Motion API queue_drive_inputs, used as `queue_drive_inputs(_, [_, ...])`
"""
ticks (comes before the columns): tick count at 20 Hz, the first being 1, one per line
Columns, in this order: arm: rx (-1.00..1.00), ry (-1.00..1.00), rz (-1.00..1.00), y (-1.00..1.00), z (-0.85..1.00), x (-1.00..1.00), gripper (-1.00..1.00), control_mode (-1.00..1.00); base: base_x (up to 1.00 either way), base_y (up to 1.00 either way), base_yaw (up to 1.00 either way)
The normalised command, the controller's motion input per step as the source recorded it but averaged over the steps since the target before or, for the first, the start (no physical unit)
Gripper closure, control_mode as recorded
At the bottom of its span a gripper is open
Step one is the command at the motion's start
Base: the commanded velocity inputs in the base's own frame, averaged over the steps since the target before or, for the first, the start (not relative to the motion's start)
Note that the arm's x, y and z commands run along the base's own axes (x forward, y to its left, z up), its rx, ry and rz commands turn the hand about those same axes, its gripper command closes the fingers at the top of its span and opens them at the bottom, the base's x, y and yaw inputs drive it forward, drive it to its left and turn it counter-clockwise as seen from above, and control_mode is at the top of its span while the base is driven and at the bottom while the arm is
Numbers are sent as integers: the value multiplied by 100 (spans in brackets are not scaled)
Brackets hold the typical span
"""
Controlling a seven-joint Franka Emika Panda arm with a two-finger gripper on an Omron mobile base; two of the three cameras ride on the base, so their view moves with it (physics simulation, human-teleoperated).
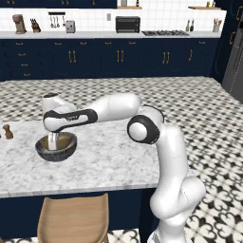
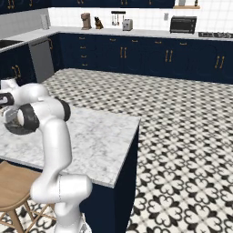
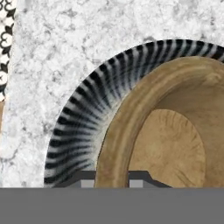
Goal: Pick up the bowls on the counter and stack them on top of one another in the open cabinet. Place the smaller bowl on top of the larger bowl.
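Bench (image 1: 109, 156): broad white-grey marbled slab on a navy base, running across the lower half of the left base view, with checkered floor tile beyond it; its near corner shows in the right base view (image 2: 113, 136).

Wooden stool (image 1: 73, 216): tan seat-back tucked against the near edge of the bench, below the bowls.

White arm: rises at the right of the left base view, bends at a dark elbow joint and reaches left and down over the bench.

Larger bowl (image 1: 56, 151): dark grey, mottled wall, sitting upright on the bench toward its left part; in the hand view its inside (image 3: 83, 113) reads as pale and dark radiating streaks.

Smaller bowl (image 3: 170, 144): tan-brown, wood-like, nested inside the larger bowl, rim and floor both visible; in the left base view a sliver of tan (image 1: 46, 142) shows within the grey rim.

End effector (image 1: 52, 138): pointing straight down into the stacked bowls; fingers drawn narrowly together, one fingertip (image 3: 85, 178) outside the tan rim and the other inside it, so it is pinched onto the rim of the smaller bowl.

Small brown pepper mill (image 1: 7, 131): upright at the far left of the bench, well apart from the bowls.
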Motion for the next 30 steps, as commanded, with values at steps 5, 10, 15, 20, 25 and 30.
queue_drive_inputs(5, [0,0,0,12,-40,17,100,-100,0,0,0])
queue_drive_inputs(10, [0,0,1,1,-1,2,100,-100,0,0,0])
queue_drive_inputs(15, [0,0,0,0,0,0,-100,-100,0,0,0])
queue_drive_inputs(20, [0,0,0,0,0,0,-100,-100,0,0,0])
queue_drive_inputs(25, [0,0,0,0,12,0,-100,-100,0,0,0])
queue_drive_inputs(30, [0,-16,2,4,-30,19,-100,-100,0,0,0])
